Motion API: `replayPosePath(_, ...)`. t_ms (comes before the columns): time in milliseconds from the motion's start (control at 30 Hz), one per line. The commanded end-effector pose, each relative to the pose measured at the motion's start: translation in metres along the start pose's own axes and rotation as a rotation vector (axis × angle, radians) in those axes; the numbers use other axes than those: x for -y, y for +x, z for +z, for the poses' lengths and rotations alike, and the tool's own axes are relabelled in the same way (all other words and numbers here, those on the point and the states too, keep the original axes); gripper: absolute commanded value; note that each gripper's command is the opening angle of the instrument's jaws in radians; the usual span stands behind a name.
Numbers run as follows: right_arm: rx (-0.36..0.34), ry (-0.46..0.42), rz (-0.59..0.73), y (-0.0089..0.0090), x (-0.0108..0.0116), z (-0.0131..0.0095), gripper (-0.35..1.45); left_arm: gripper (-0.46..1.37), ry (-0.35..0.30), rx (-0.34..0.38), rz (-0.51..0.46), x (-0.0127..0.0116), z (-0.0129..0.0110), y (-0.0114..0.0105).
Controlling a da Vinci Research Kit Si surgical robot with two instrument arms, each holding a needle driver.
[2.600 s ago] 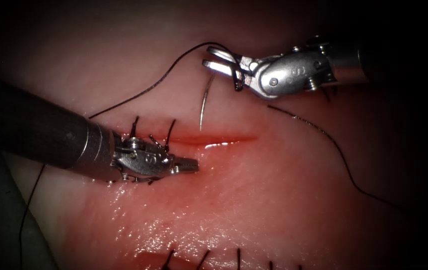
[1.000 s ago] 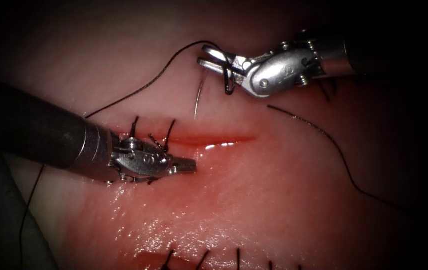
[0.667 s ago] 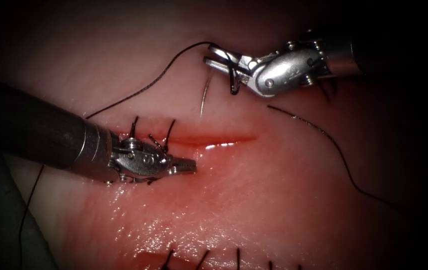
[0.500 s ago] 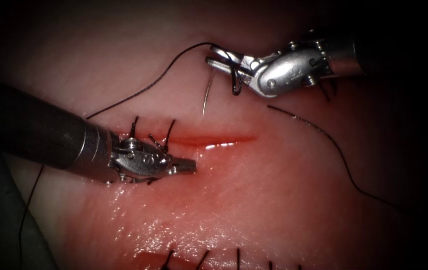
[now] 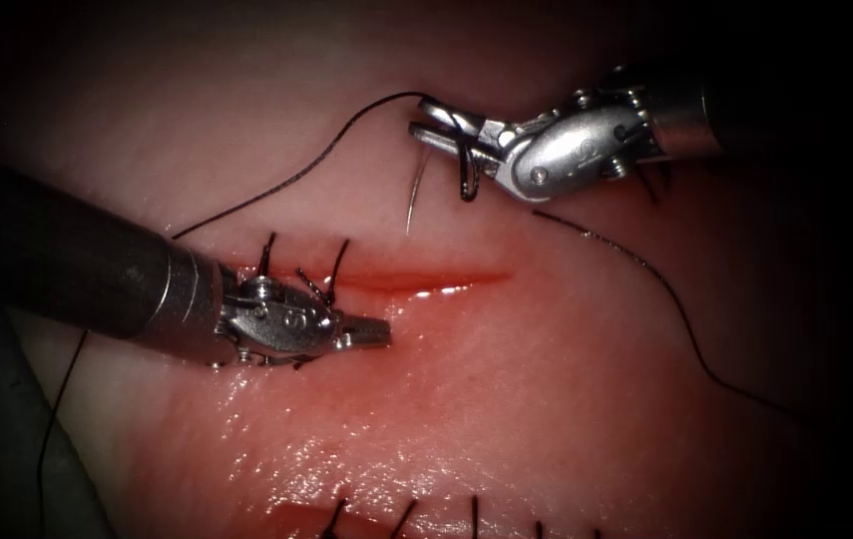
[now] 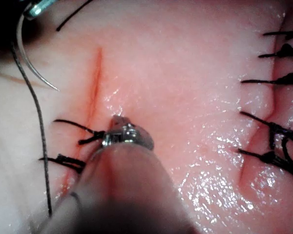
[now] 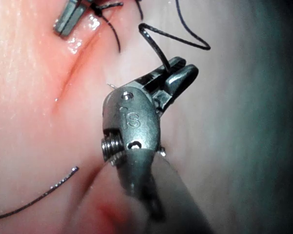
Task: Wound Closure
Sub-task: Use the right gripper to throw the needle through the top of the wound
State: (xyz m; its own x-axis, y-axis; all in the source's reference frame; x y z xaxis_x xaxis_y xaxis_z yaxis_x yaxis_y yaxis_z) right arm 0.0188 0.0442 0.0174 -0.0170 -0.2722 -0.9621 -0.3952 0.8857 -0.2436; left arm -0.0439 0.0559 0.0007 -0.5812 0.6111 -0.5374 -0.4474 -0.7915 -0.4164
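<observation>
Endoscope view: the cut (image 5: 416,279) in the tissue (image 5: 506,399) carries two stitches (image 5: 301,265) at its 9 o'clock end; the stretch toward 3 o'clock lies unclosed, so I judge the closure partly done. My right tool (image 5: 436,118), at 12 o'clock from the cut, pinches the needle (image 5: 414,195) near its thread end; the tip hangs free above the tissue, not in it. Thread (image 5: 286,180) trails toward 9 o'clock. My left tool (image 5: 371,329) has its jaws pressed together, holding nothing. Exact grip point on the needle is hard to make out.
</observation>
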Motion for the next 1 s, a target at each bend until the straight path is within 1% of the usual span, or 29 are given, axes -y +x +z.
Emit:
replayPosePath(33,-0.001,-0.008,-0.001,0.0001,0.0000,0.0000,-0.35,-0.35,-0.007,0.000,-0.001,0.0000,0.0000,0.0000)
replayPosePath(467,0.003,-0.004,-0.034,-0.0003,0.0009,-0.0003,-0.35,-0.35,-0.008,0.000,-0.001,0.0000,0.0000,0.0000)
replayPosePath(767,0.008,0.001,-0.053,-0.0005,0.0009,-0.0005,-0.35,-0.35,-0.009,0.000,-0.007,0.0000,-0.0001,0.0001)
replayPosePath(1000,0.011,0.019,-0.093,-0.0005,0.0016,-0.0007,-0.35,-0.35,-0.009,0.000,-0.014,-0.0001,-0.0001,0.0001)
